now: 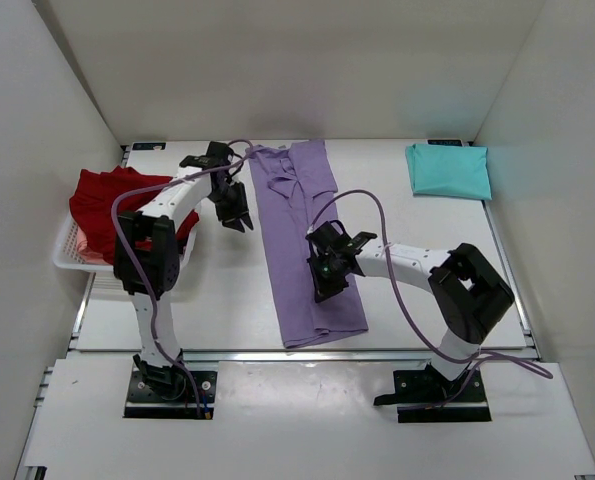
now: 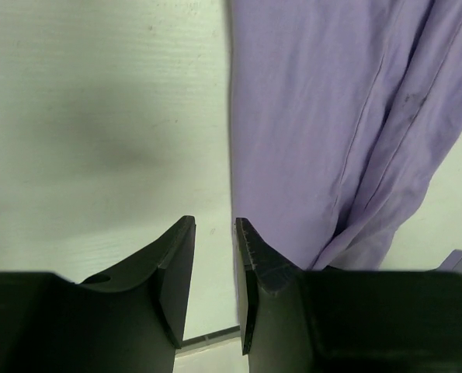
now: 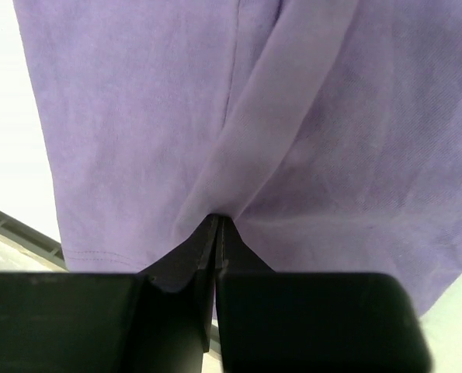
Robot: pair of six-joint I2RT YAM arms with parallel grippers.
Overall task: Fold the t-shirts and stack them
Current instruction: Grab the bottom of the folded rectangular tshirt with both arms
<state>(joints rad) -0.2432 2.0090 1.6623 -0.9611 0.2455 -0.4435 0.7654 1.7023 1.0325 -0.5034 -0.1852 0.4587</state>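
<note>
Fold in progress on the purple shirt, which lies as a long narrow strip down the middle of the table, its sides almost turned in. A ridge of cloth in the strip's near half is pinched in the clenched right gripper; the fabric is seen to rise into the closed fingertips. The left gripper is held just beside the strip's left edge, farther up the strip. Its jaws stand a narrow gap apart with nothing between them, and bare table shows through the gap. The teal shirt is shown already folded at the far right corner, well apart. The red shirts are heaped unfolded in the basket at the left. The step is judged to be the end of the lengthwise fold of the strip: one shirt done, one under way, the red ones not begun. For the next move, a hold on the cloth would be needed from the left gripper, so that the strip can be lifted at two places and carried over; a one-sided lift is likely to skew the fold.
</note>
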